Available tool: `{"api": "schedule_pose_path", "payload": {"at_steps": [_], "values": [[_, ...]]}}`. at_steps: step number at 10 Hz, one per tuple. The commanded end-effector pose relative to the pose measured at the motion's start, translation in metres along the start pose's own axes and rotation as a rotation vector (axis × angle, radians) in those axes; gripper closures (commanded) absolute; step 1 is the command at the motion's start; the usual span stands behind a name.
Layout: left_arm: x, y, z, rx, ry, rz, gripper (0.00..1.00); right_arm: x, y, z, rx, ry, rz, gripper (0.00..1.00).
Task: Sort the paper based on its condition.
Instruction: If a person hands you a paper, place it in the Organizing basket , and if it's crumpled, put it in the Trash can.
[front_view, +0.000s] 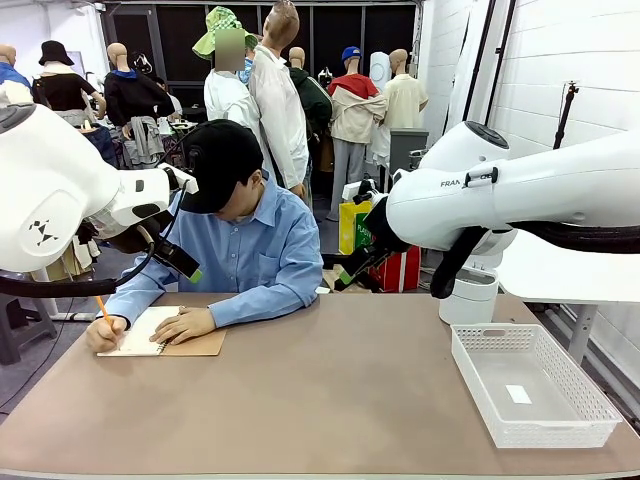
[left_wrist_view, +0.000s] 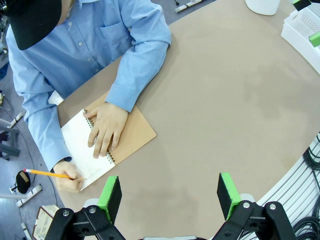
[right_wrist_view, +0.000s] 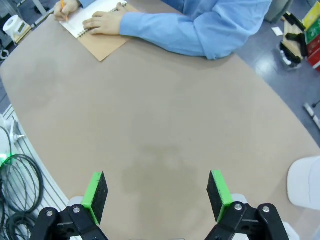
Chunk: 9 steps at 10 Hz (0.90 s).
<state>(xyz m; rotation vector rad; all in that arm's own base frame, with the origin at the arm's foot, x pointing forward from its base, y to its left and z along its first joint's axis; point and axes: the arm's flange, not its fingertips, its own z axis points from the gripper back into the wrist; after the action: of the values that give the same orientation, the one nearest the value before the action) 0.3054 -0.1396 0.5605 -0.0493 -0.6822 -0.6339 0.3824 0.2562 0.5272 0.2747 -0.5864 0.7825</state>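
While our left tool (left_wrist_view: 170, 197) and right tool (right_wrist_view: 157, 192) hang released, jaws wide and grasping nothing, above the brown tabletop (front_view: 330, 400), we see a white basket (front_view: 555, 435) at near right with a small white slip (front_view: 518, 394) in it. At far left a person writes with a pencil (left_wrist_view: 47, 173) on the paper (left_wrist_view: 80, 137), a white page of a spiral notebook (left_wrist_view: 135, 135), one hand (left_wrist_view: 107, 127) flat on it.
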Motion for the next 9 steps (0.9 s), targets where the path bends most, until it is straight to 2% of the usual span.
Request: {"api": "schedule_pose_path", "payload": {"at_steps": [1,9], "values": [[-0.0003,0.0005,-0.0003,-0.001,-0.001,0.001,0.00,-0.0010,-0.0009,-0.0007,-0.013,0.011,0.006,0.00],[-0.0003,0.0005,-0.0003,-0.001,-0.001,0.001,0.00,-0.0010,-0.0009,-0.0007,-0.013,0.011,0.006,0.00]]}}
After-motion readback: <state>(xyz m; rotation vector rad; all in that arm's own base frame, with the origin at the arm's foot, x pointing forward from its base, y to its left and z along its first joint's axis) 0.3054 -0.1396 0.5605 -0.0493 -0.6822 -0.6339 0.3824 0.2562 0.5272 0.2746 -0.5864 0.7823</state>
